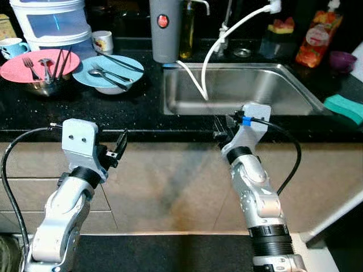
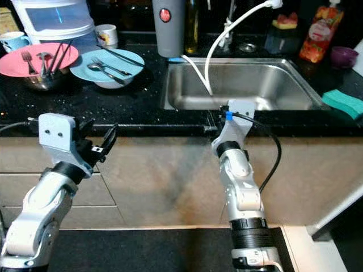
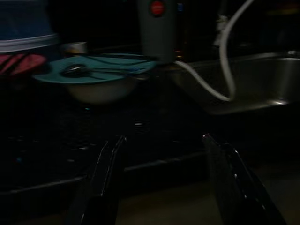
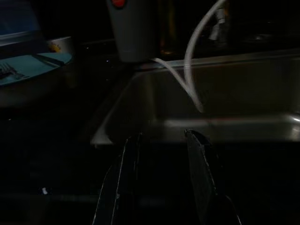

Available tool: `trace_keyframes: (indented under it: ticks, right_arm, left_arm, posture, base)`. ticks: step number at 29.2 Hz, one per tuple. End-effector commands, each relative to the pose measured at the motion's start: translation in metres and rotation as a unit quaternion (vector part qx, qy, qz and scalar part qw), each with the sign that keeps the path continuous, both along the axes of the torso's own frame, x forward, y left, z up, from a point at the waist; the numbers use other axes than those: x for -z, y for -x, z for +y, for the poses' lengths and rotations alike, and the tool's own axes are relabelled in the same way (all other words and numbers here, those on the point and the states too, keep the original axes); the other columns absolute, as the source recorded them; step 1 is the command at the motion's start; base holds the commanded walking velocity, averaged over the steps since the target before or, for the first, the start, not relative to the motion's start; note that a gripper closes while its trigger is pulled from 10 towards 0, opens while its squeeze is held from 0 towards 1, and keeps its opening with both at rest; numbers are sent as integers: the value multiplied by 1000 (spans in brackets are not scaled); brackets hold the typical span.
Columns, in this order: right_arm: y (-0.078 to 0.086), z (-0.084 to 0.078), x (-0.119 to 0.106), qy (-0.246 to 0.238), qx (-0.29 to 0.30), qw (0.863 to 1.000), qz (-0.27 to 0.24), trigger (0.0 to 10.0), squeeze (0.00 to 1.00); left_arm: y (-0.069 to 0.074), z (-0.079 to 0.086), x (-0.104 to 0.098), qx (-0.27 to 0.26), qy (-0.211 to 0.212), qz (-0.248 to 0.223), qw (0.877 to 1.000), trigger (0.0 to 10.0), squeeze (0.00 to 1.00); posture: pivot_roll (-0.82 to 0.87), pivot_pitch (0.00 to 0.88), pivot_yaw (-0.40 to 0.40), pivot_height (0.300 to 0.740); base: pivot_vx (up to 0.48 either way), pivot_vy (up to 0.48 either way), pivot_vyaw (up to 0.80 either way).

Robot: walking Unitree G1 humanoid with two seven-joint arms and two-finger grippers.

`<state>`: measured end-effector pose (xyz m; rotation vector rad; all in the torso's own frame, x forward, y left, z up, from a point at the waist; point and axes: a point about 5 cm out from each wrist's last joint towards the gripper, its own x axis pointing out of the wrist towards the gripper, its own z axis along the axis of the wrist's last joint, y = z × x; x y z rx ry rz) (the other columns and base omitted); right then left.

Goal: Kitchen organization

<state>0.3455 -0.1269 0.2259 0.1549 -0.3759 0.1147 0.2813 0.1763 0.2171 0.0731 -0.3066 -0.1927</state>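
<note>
1. Stainless steel forms the sink [image 1: 238, 90], set into the black speckled surface [image 1: 85, 110]; every place below is given from this sink.
2. A white hose [image 1: 212, 54] curves from the tap fittings behind the sink down into the basin.
3. A grey cylinder with a red button [image 1: 164, 28] stands at the sink's back left corner, with a bottle of yellow liquid [image 1: 186, 31] just beside it.
4. Left of the sink, a light blue plate [image 1: 109, 69] rests on a white bowl [image 3: 96, 90] and carries a spoon [image 1: 105, 78] and other cutlery.
5. Further left, a pink plate [image 1: 38, 66] sits on a metal bowl and holds a fork [image 1: 31, 68] and dark chopsticks.
6. Behind the plates stand a white lidded container [image 1: 54, 22], a small patterned cup [image 1: 102, 41] and a blue-and-white mug [image 1: 12, 47].
7. A teal sponge [image 1: 343, 107] lies right of the sink; an orange pouch [image 1: 317, 37] and a purple cup [image 1: 342, 59] stand behind it.
8. The left gripper [image 1: 115, 148] hangs just above the surface edge, left of the sink, its fingers [image 3: 107, 187] spread wide.
9. The right gripper [image 1: 222, 131] sits at the surface edge in front of the sink, its fingers [image 4: 199, 183] parted, holding nothing.
</note>
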Motion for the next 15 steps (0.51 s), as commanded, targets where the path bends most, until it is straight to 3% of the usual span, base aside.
trace_keyframes:
  ticks: [1,15]
  right_arm:
    - [0,3,-3,-9,-7,1000,-9,10000,0]
    - [-1,0,-4,-11,-2,1000,-11,10000,0]
  left_arm:
    - [1,0,-1,1,-2,-3,1000,10000,0]
    - [1,-1,-4,8,-5,-5,1000,10000,0]
  posture:
    - [48,68,4,740]
    - [50,74,6,740]
  base:
    - [424,0,0]
    - [426,0,0]
